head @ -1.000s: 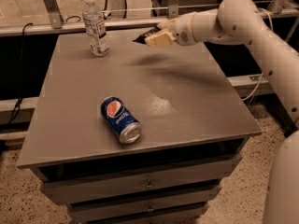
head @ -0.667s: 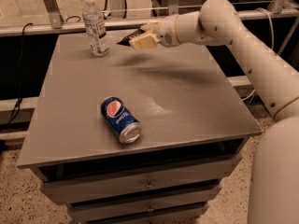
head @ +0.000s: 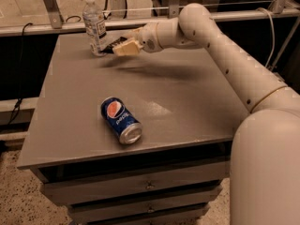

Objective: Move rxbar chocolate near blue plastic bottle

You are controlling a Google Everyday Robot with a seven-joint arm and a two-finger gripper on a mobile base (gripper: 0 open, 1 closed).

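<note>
Grey laminate covers the square table in front of you, which stands on a stack of drawers whose fronts show along the near edge. At the far left corner your blue plastic bottle, a small clear water bottle with a white cap and a white and dark-blue label, stands upright on the tabletop. Your two-finger gripper hangs just to the right of it, low over the far part of the table, at the end of the cream-white arm that reaches in from the right. Its pale fingers are clamped narrow on the rxbar chocolate, a flat black snack-bar wrapper that sticks out leftward from the claw toward the bottle's lower half. The bar's tip lies just beside the bottle; you cannot tell whether the two touch, nor whether the bar rests on the table or hangs clear of it. A soft shadow falls on the tabletop under the claw. Well apart from all this, toward the near edge and left of centre, a blue Pepsi can lies on its side, its silver end pointing near and right. Behind the table runs a metal railing, and speckled floor shows at the near left.
</note>
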